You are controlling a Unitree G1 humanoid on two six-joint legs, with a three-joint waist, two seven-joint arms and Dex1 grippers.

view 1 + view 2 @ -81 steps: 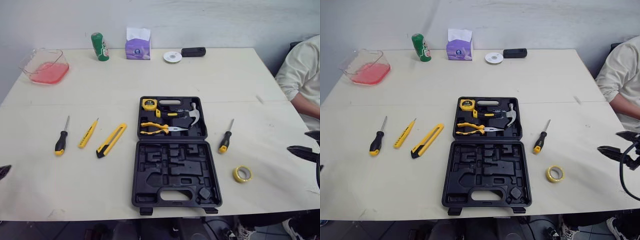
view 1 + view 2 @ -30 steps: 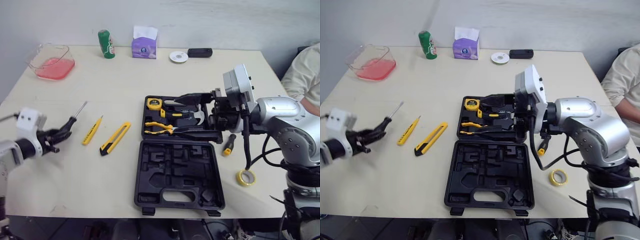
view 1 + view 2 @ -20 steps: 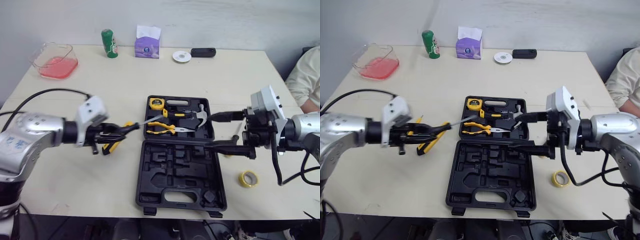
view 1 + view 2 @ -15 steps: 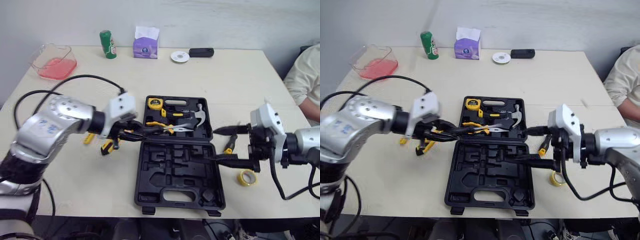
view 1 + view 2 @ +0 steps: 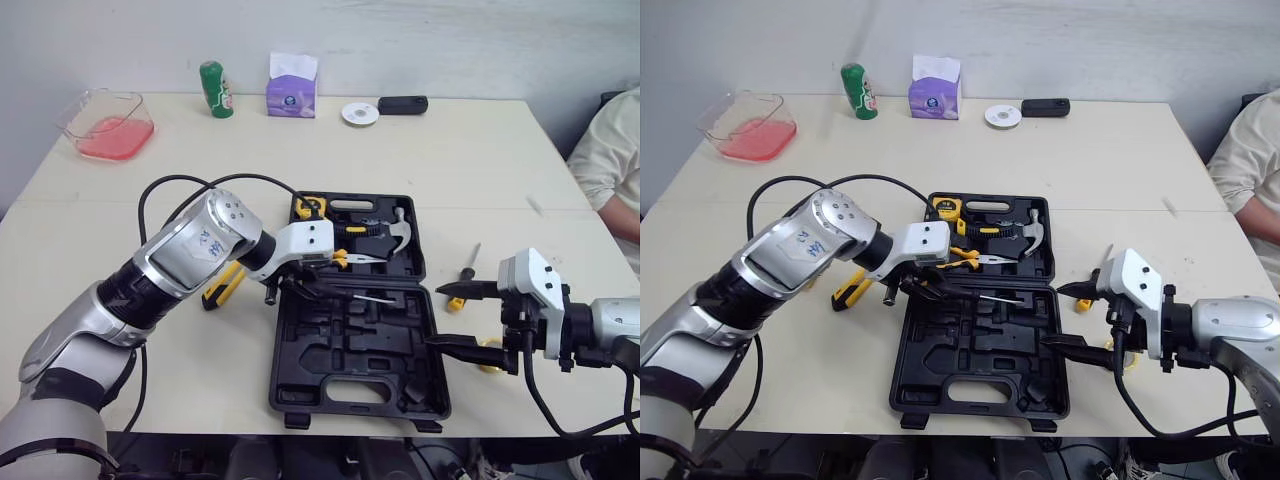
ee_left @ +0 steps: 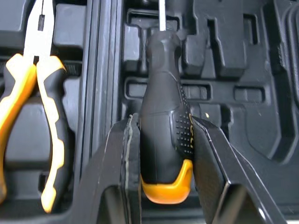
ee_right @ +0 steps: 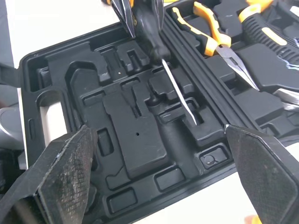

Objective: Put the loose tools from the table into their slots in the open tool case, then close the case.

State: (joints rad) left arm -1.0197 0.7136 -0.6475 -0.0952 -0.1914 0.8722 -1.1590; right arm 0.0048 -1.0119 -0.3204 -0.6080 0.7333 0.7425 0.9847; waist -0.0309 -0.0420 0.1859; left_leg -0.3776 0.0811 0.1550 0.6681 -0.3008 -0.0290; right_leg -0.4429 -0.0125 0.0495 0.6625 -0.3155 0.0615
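Note:
The black tool case point(image 5: 282, 392) lies open at the table's middle. Its far half holds a tape measure point(image 5: 301, 208), pliers point(image 5: 345, 259) and a hammer point(image 5: 387, 229). My left gripper point(image 5: 298, 284) is shut on the handle of a black-and-yellow screwdriver point(image 6: 163, 116), held low over the near half's moulded slots with its shaft point(image 5: 370, 296) pointing right. My right gripper point(image 5: 456, 316) stands open at the case's right edge, holding nothing. A second screwdriver point(image 5: 470, 262) and a yellow tape roll point(image 5: 490, 353) lie behind it. A yellow utility knife point(image 5: 220, 290) lies left of the case, partly hidden by my left arm.
At the table's far side stand a clear container of pink liquid point(image 5: 104, 125), a green can point(image 5: 211, 75), a purple tissue box point(image 5: 290, 85), a white disc point(image 5: 358, 113) and a black object point(image 5: 402, 103). A person's sleeve point(image 5: 610, 150) shows at the right edge.
My left gripper has carried the screwdriver from the table's left side to above the case's near half. My right gripper has drawn back toward the case's right edge.

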